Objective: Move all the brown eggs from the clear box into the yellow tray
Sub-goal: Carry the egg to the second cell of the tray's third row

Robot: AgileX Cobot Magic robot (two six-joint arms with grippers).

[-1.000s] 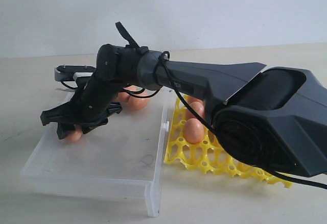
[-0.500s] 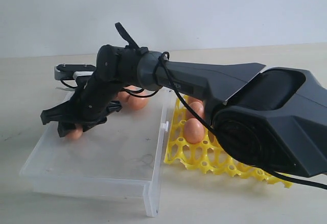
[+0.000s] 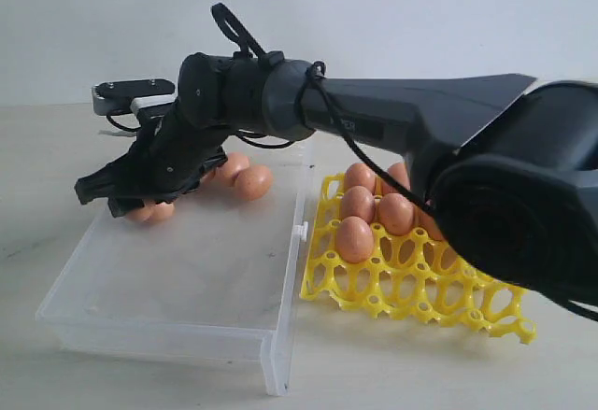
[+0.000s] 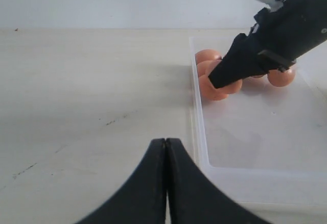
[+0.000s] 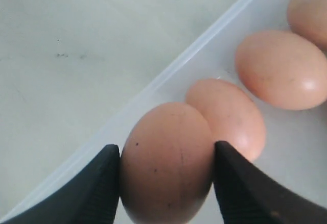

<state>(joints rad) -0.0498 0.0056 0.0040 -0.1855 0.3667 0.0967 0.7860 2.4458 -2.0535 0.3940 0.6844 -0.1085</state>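
Brown egg (image 5: 166, 152): only your right wrist view shows the right end effector (image 5: 166, 183) clamped on it.
Left end effector (image 4: 166, 143): fingers pressed together.

matte black arm (image 3: 402, 134), looped black cable (image 3: 231, 25), silver bracket (image 3: 103, 100)

Near half of the clear box (image 3: 159, 345) is bare floor, open from above. Far-left corner crowded: brown eggs (image 3: 252, 182) bunched there, right gripper (image 3: 103, 200) clamped on one egg (image 5: 166, 152) beside the wall. Right arm (image 3: 402, 130) spans over the box's far side and the yellow tray (image 3: 411, 289). Tray's front cups open, back rows filled. Table (image 3: 37, 176) left of box open.
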